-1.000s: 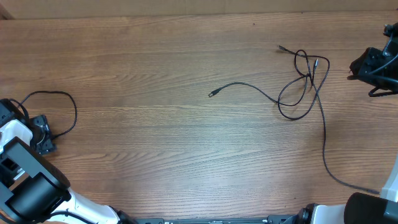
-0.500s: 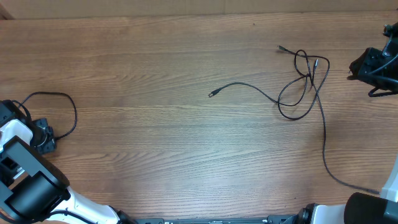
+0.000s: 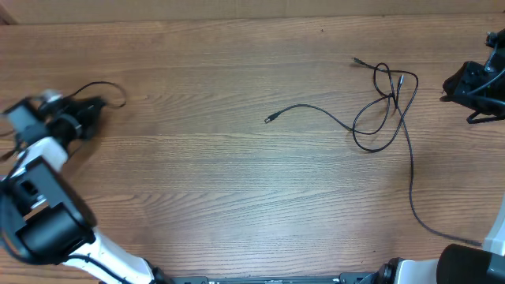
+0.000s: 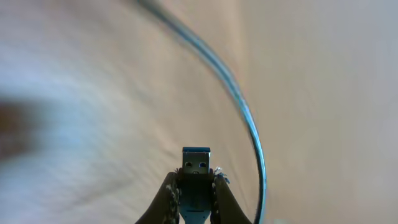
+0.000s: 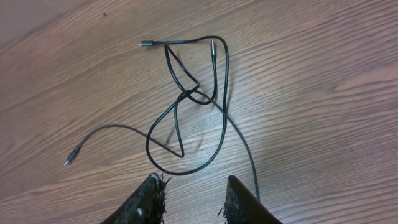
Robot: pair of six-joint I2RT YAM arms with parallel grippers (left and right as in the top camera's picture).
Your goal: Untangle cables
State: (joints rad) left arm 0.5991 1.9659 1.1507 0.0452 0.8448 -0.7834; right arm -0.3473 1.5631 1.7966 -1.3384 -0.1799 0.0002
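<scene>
Left claw [image 4: 194, 183]: 2 fingers closed tight on a flat metal plug [image 4: 196, 163], gripped by its body with the open end pointing away. That hold looks chosen so the stiff end leads and the cord [image 4: 245, 118] trails behind. The cord arcs off along the right of the wrist view. The view is badly smeared, so I cannot tell whether the cord touches the tabletop [image 3: 205, 181]. From overhead this arm sits at the far left, well apart from the rest of the wiring.

Right claw [image 5: 194, 198]: fingers partly open, nothing between them. It hangs just short of the knot [image 5: 186, 99], apparently so its camera takes in the whole snarl.

Knot: thin black cords crossing in several loops, lying flat at the right of the tabletop.
- 2 short plug ends [image 3: 357, 60] stick out at the top.
- 1 loose end [image 3: 269, 119] reaches toward the middle.
- 1 long tail [image 3: 412, 181] runs down to the near right edge.

Judgement: sorting has begun on the left cord, and the knot is not yet touched.
</scene>
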